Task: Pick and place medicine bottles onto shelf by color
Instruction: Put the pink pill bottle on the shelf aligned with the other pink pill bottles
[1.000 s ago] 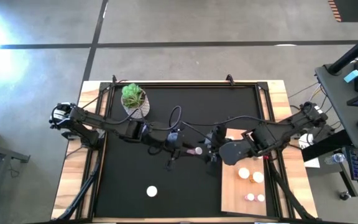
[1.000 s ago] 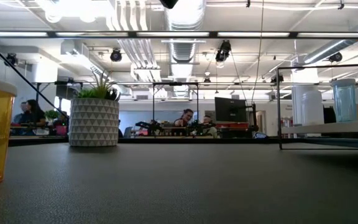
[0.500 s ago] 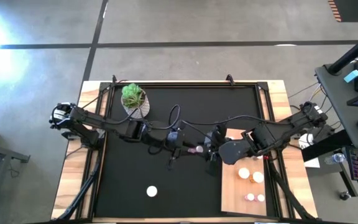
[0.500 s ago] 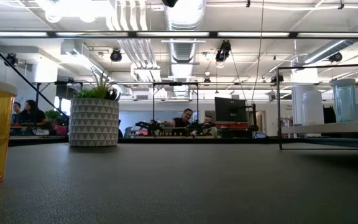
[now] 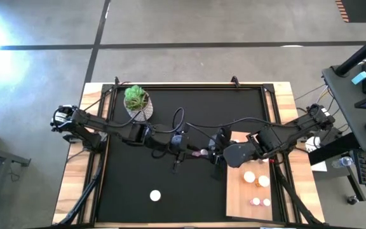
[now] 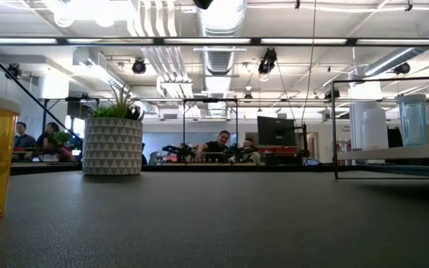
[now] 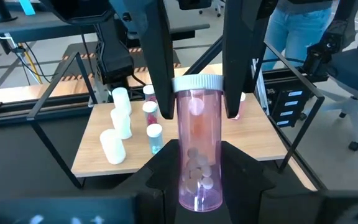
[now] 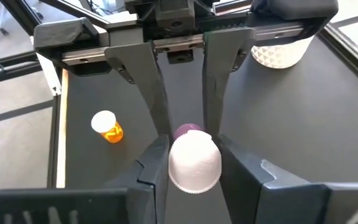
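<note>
Gripping 1 light, smooth pink bottle [image 7: 195, 140] mid-worktop beside the shelf [image 5: 250, 184], left tool [image 7: 194, 165] and right tool [image 8: 192, 158] are both clamping it; squeezing its rigid body suits better than its cap.

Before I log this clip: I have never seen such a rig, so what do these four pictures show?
Two dark robot arms work at a table. One picture looks straight down, one looks level across the black mat, and one comes from each wrist. Mid-table, the left gripper and right gripper both clasp one clear pink pill bottle with a white cap, apparently a handover. Other small bottles stand on the pale wooden board. A white-capped amber bottle and a potted green plant sit on the mat.
</note>
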Motion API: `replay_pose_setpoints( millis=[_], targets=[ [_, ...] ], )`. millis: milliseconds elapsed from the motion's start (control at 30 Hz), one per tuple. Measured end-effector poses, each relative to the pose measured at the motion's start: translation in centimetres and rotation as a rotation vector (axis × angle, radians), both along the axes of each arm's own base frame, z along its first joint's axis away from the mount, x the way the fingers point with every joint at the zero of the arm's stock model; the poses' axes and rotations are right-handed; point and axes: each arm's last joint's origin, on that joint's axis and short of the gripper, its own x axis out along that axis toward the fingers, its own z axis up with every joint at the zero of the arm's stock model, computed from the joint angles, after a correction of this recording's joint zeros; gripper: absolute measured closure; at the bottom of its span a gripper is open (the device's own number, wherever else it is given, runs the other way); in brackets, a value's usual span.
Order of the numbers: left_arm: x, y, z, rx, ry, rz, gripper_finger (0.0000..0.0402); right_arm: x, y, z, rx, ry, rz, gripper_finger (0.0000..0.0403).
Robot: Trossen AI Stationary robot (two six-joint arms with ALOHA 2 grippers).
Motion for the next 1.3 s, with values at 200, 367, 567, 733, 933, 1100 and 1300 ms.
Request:
replay_pose_setpoints(
  millis=[200,367,567,733,933,1100,1300],
  targets=[
    [0.0,0.0,0.0,-0.009,0.000,0.002,0.0306,-0.1,0.0,0.1,0.030,0.001,-0.009,0.0299],
    [0.0,0.0,0.0,-0.100,0.015,0.033,0.0242,-0.3,0.0,0.4,0.036,0.006,-0.004,0.0299],
    [-0.1,-0.1,-0.5,-0.136,0.041,0.045,0.0165,-1.1,-0.4,1.1,0.060,0.080,-0.027,0.0298],
    [-0.2,-0.1,-1.0,-0.267,0.095,0.094,0.0132,-2.5,-0.2,1.4,0.164,0.195,-0.051,0.0298],
    [-0.3,-0.2,-1.7,-0.386,0.136,0.137,0.0128,-4.6,2.0,0.3,0.199,0.327,-0.050,0.0298],
    [-0.4,-0.5,-1.9,-0.445,0.152,0.169,0.0127,-6.4,4.8,-0.2,0.204,0.359,0.017,0.0298],
    [-0.4,-1.0,-1.8,-0.508,0.147,0.176,0.0127,-8.5,7.3,-1.6,0.183,0.406,0.083,0.0298]
  ],
)
